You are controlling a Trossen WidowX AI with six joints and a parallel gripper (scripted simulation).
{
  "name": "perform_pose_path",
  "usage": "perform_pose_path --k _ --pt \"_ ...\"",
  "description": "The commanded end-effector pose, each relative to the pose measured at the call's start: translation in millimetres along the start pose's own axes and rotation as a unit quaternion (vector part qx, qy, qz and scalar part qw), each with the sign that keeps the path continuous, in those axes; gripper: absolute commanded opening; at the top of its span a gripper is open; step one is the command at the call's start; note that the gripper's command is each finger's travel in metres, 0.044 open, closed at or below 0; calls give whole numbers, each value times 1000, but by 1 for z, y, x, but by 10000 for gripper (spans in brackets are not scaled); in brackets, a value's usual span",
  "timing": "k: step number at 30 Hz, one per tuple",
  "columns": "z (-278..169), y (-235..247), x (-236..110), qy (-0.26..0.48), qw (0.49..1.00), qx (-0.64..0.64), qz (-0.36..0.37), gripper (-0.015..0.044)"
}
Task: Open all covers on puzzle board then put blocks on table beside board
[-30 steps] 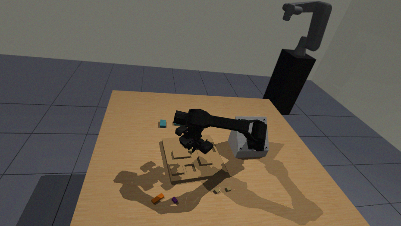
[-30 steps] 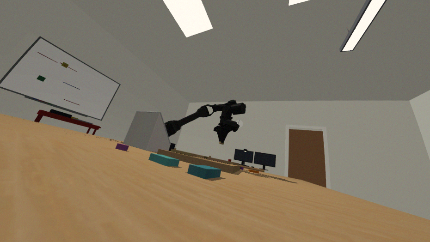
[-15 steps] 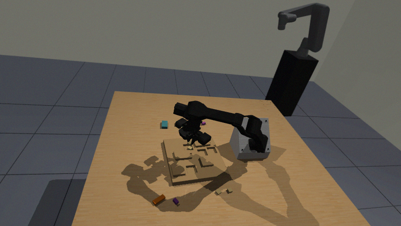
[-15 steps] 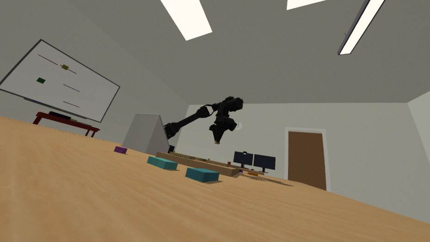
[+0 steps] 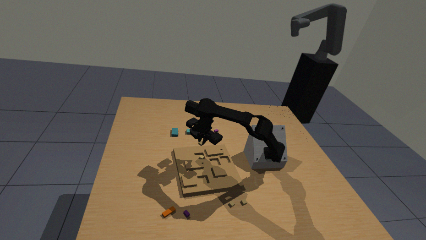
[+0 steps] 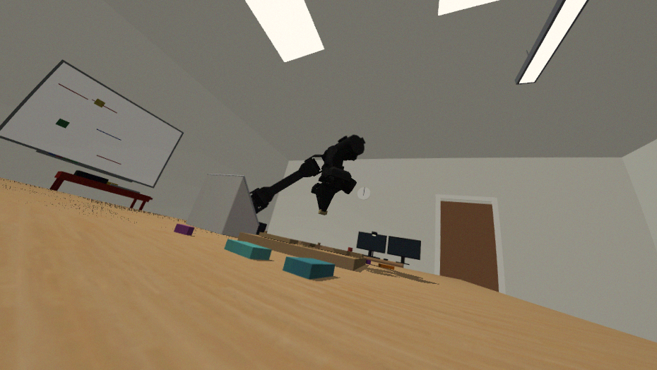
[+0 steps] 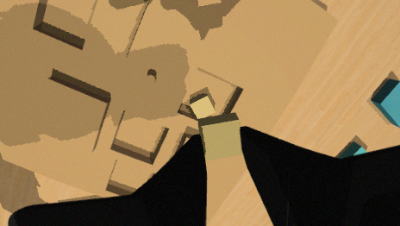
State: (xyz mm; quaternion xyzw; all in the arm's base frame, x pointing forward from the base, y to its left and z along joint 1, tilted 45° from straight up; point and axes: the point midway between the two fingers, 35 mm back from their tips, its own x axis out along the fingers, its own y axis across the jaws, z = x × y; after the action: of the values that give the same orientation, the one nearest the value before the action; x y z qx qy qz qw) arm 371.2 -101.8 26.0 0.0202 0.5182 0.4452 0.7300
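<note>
My gripper (image 5: 203, 141) (image 6: 323, 209) (image 7: 220, 138) is shut on a small olive block (image 7: 221, 137) (image 6: 323, 212). It holds the block in the air above the far edge of the tan puzzle board (image 5: 208, 190) (image 6: 340, 262) (image 7: 267, 47). A small cream block (image 5: 202, 156) (image 7: 203, 107) sits in an open well just below the held block. Several other wells on the board show as dark open recesses.
Two teal blocks (image 5: 174, 131) (image 5: 188, 131) (image 6: 248, 249) (image 6: 308, 267) (image 7: 385, 97) and a purple one (image 5: 215, 130) (image 6: 184, 229) lie on the table beyond the board. An orange block (image 5: 168, 211), a purple block (image 5: 186, 213) and two beige blocks (image 5: 231, 204) lie in front. The grey arm base (image 5: 265, 149) stands to the right.
</note>
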Motion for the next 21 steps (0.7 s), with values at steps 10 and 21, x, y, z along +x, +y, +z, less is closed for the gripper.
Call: perform_pose_path --k 10,21 --pt "-40 -30 1 4 1000 -4 -1 80" --pt "-78 -51 3 4 1000 -4 1 80"
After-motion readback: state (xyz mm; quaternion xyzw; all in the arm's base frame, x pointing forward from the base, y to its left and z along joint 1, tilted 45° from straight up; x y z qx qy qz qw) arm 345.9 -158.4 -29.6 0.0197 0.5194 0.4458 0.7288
